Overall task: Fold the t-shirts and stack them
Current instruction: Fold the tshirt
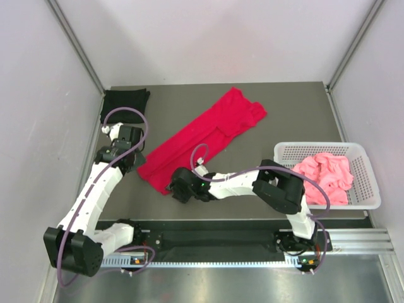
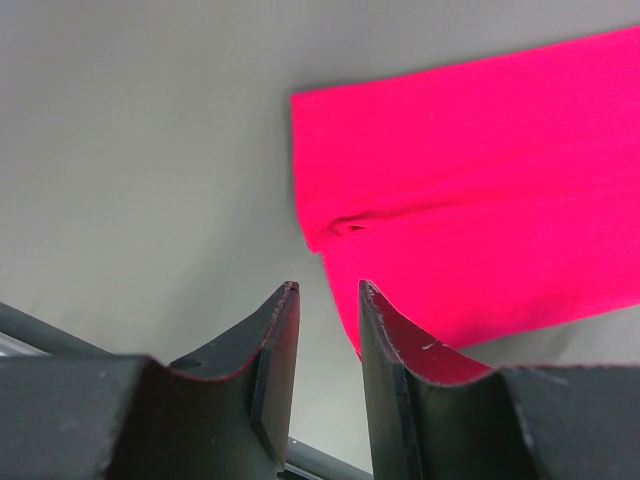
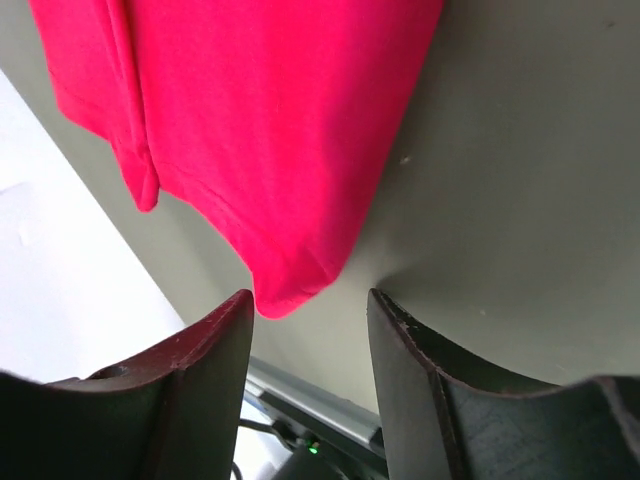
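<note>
The red t-shirt (image 1: pixel 202 136) lies in a long folded strip, running diagonally across the table. A black t-shirt (image 1: pixel 125 103) sits folded at the back left corner. The salmon pink t-shirt (image 1: pixel 325 173) is crumpled inside the white basket (image 1: pixel 315 146). My left gripper (image 1: pixel 134 164) hovers at the strip's near left corner, jaws a little apart and nothing between them; the red t-shirt (image 2: pixel 480 200) lies just ahead and to the right of the left gripper (image 2: pixel 328 290). My right gripper (image 1: pixel 173 188) is open at the near corner of the red t-shirt (image 3: pixel 270 120), whose tip lies just ahead of the right gripper (image 3: pixel 310 297).
The basket stands at the table's right edge. A metal rail (image 1: pixel 252 243) carrying the arm bases runs along the near edge. Pale walls enclose the grey table (image 1: pixel 297 113) on three sides.
</note>
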`<state>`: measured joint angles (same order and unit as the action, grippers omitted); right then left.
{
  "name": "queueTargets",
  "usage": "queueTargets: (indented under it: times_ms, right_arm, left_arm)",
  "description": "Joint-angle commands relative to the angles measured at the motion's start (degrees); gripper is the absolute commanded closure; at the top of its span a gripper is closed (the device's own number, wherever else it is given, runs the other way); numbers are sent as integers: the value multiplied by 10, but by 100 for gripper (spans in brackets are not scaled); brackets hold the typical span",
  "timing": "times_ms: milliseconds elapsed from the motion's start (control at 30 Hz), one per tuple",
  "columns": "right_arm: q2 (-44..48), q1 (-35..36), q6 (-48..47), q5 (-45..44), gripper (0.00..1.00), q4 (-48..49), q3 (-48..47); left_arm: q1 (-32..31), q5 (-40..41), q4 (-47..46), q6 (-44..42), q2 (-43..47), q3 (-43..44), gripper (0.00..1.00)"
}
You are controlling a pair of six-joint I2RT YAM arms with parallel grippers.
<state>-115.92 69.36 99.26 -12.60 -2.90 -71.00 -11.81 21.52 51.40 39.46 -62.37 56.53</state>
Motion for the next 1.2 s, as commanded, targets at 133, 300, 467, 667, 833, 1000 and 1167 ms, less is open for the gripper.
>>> queueTargets:
  times_ms: [133,300,467,667,833,1000,1167]
  right_arm:
    - [-18,9,45,-21,52,-19,-12]
    - [-23,-3,40,-16,59,-10,1]
    - [-35,-17,11,7,62,10,4]
    - [-42,-30,-29,34,75,40,13]
    - [-24,-38,-96,60,99,47,33]
    - [10,-42,-215,115,100,31,59]
    - [87,-40,-339,153,100,-12,116]
  left_arm:
    - [-21,34,5,2,15,21,64]
    - [-31,44,4,-4,14,23,64]
    - [-36,46,0,-11,12,22,64]
    - [-36,38,-11,-27,17,9,64]
    - [-36,24,-20,-55,24,2,64]
    - [-36,-60,-38,-110,30,-4,64]
    - [-36,-191,-61,-151,34,-18,64]
